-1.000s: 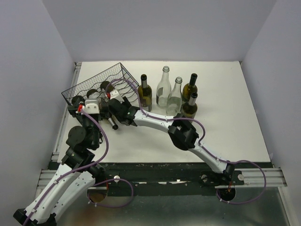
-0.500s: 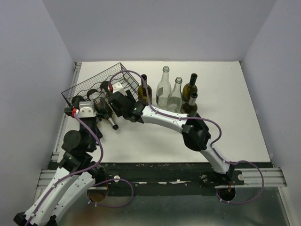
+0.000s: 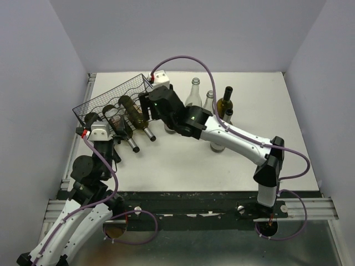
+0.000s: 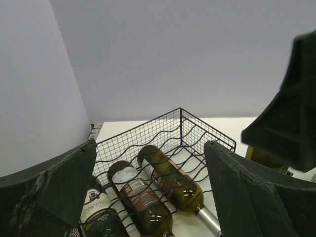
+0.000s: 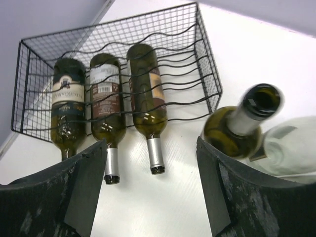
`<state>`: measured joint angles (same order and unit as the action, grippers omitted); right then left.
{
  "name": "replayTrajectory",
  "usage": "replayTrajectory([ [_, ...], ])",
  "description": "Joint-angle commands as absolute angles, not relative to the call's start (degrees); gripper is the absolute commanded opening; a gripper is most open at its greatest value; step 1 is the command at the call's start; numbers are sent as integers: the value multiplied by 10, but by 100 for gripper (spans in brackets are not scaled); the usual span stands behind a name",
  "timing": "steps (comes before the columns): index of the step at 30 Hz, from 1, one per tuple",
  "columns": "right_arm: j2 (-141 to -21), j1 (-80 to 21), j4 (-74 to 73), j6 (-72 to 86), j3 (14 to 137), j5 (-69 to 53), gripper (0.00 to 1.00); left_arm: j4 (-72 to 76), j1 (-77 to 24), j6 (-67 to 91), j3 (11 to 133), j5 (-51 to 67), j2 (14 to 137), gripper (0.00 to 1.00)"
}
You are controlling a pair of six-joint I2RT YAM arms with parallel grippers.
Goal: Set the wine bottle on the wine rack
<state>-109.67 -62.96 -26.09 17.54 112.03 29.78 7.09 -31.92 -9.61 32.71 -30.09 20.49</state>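
Note:
The black wire wine rack (image 3: 119,94) stands at the back left and holds three bottles lying side by side. The rightmost, an olive-green wine bottle (image 3: 135,114) with a silver neck, rests in a cradle, neck toward me; it also shows in the right wrist view (image 5: 147,98) and the left wrist view (image 4: 173,180). My right gripper (image 3: 148,108) hovers open and empty above the rack's right front corner (image 5: 150,143). My left gripper (image 3: 101,133) is open and empty just in front of the rack, facing the bottles (image 4: 149,148).
Several upright bottles stand right of the rack: a clear bottle (image 3: 194,93), a second clear bottle (image 3: 209,101), and two dark bottles (image 3: 225,100). An open dark-green bottle (image 5: 242,123) stands close to the rack's right side, under my right arm. Grey walls enclose the table.
My right gripper has lifted from the bottle necks at the rack's front, up and to the right, leaving the third bottle in the rack. My left gripper has drawn back slightly.

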Motion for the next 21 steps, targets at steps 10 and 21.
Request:
replayTrajectory([
  [10, -1071, -593, -292, 213, 1109, 413, 82, 49, -307, -73, 340, -266, 213, 99],
  [21, -1142, -560, -253, 184, 1121, 408, 73, 33, -300, -57, 350, -258, 228, 99],
])
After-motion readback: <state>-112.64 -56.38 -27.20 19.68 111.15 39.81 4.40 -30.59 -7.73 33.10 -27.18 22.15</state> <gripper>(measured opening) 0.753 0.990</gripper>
